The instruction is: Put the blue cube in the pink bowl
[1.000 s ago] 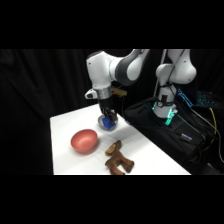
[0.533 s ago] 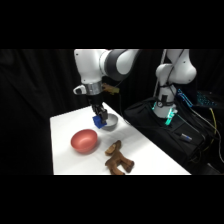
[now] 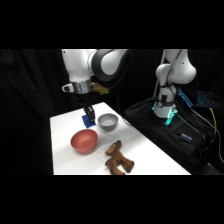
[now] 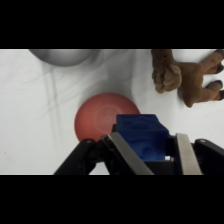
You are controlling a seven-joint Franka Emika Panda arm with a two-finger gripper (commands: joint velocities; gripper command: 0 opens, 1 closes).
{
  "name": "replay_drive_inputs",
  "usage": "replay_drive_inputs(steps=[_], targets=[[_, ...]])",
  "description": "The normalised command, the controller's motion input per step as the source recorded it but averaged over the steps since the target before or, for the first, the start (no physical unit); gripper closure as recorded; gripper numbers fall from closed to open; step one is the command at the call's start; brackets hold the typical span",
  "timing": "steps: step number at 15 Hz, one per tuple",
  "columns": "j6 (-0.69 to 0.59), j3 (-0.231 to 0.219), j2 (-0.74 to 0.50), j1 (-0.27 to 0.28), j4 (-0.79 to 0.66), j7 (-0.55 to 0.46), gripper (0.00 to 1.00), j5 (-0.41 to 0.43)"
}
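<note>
Gripper: two-finger gripper (image 4: 146, 152) is seen clamped on the small bright-blue solid cube (image 4: 142, 135), held between both metal fingers (image 4: 122, 152); carried in the air, off the table.
Cube pos.: in side view the cube (image 3: 89, 120) is hung above the white table (image 3: 150, 155), between the round shallow salmon-pink bowl (image 3: 83, 140) and the smaller grey metallic bowl (image 3: 107, 120), above the pink bowl's far rim.
Wrist view: pink bowl (image 4: 106, 118) is seen below and just beyond the cube; grey bowl (image 4: 64, 55) at top edge; brown toy figure (image 4: 187, 75) at upper right, well apart from the bowl.
Step (judged): transport phase; release not yet due, as cube is prob. not centred over the bowl.
Risk 1: if released here, rim may be struck and cube bounced onto table or toward grey bowl; cause: offset from bowl centre.
Risk 2: a drop from this height may make the cube hop out of the shallow bowl.
Risk 3: on descent the bowl may be nudged by the fingers if lowered off-centre.
</note>
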Motion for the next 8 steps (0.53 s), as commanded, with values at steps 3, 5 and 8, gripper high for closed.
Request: replay_drive_inputs(steps=[3, 5, 8], targets=[[0.05, -0.034, 0.29, -0.013, 0.34, 0.14, 0.69, 0.092], [0.08, -0.021, 0.32, -0.024, 0.33, 0.10, 0.69, 0.099], [0.11, 0.013, 0.30, -0.051, 0.31, -0.01, 0.69, 0.133]])
